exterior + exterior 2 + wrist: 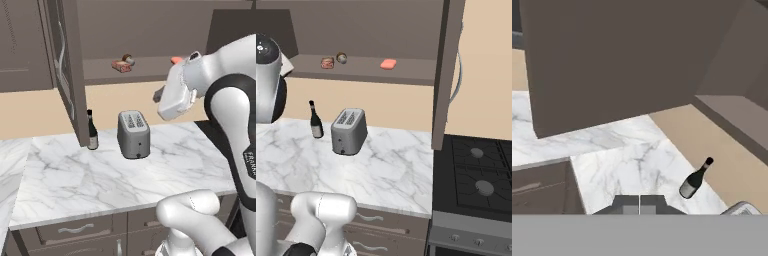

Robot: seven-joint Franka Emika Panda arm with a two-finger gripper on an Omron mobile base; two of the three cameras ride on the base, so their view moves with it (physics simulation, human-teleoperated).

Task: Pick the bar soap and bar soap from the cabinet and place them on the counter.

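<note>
Overhead, stood open: cabinet (371,30), doors swung wide. On its shelf (411,67), lay one bar soap (388,64) towards the right, well apart from the other bar soap (120,66) further left. Rested just beside that left bar: small round brown-and-grey object (128,59). Below, on the counter (90,175), stood upright a toaster (133,134) and, near it to the left, a dark bottle (92,131). Hung above the counter, looking down at the bottle: gripper (639,200), fingertips pressed together, nothing between them. Sat at the right end of the counter: stove (476,175).
</note>
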